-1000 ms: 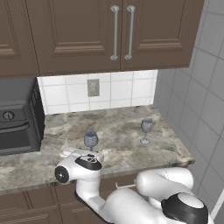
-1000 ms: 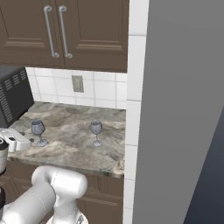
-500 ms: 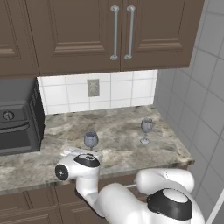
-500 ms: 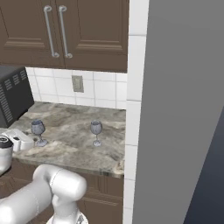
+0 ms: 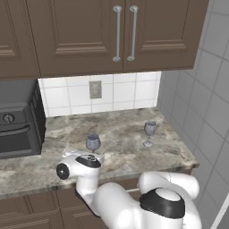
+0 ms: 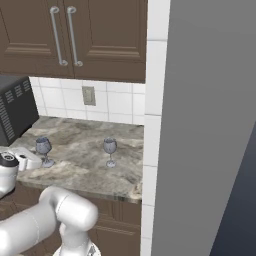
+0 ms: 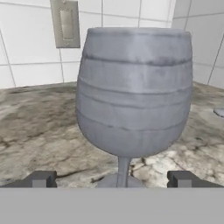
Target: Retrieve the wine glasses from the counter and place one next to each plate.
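Observation:
Two clear grey-blue wine glasses stand upright on the marbled counter [image 5: 120, 150]. The nearer glass [image 5: 93, 142] [image 6: 43, 148] [image 7: 133, 94] looms large in the hand view, its stem between my two finger tips. My gripper [image 7: 113, 180] [image 5: 97, 156] [image 6: 27, 161] is open at counter height, one finger on each side of the stem and neither touching it. The second glass [image 5: 150, 130] [image 6: 110, 148] stands farther right, near the corner. The plates are out of view.
A black microwave [image 5: 18, 125] [image 6: 15, 115] sits on the counter's left end. Dark upper cabinets [image 5: 116, 31] hang overhead. A tiled side wall [image 5: 197, 107] closes the counter on the right. A wall outlet [image 7: 65, 24] is behind the near glass.
The hand has crept forward toward the near glass while the elbow swung across below. The jaws have stayed open. Both glasses stand where they were.

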Controlling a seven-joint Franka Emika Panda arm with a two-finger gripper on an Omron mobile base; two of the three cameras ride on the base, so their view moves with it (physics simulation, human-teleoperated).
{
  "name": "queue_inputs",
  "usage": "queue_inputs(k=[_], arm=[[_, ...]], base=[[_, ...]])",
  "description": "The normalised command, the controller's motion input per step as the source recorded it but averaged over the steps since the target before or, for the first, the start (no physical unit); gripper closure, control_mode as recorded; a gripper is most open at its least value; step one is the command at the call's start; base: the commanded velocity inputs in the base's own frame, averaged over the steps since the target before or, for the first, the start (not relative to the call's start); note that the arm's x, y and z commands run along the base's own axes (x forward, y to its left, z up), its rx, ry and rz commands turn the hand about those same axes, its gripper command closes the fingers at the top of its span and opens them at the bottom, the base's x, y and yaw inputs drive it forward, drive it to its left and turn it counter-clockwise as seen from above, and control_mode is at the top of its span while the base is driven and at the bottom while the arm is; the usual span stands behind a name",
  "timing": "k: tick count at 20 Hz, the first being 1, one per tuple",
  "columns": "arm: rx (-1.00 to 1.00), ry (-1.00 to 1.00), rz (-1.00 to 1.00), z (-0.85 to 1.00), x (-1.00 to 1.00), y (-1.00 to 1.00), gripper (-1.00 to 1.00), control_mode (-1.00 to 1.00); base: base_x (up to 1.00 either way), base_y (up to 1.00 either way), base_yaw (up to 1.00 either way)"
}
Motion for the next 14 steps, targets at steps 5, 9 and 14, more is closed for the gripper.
queue_inputs(k=[5,9,14], arm=[[0.00,0.04,-0.01,-0.09,0.19,0.00,-1.00,-1.00],[0.00,0.01,0.00,0.00,0.12,0.00,-1.00,-1.00],[0.00,0.01,0.00,-0.09,0.12,0.00,-1.00,-1.00]], base=[[0.00,0.00,0.00],[0.00,0.00,0.00],[0.00,0.00,0.00]])
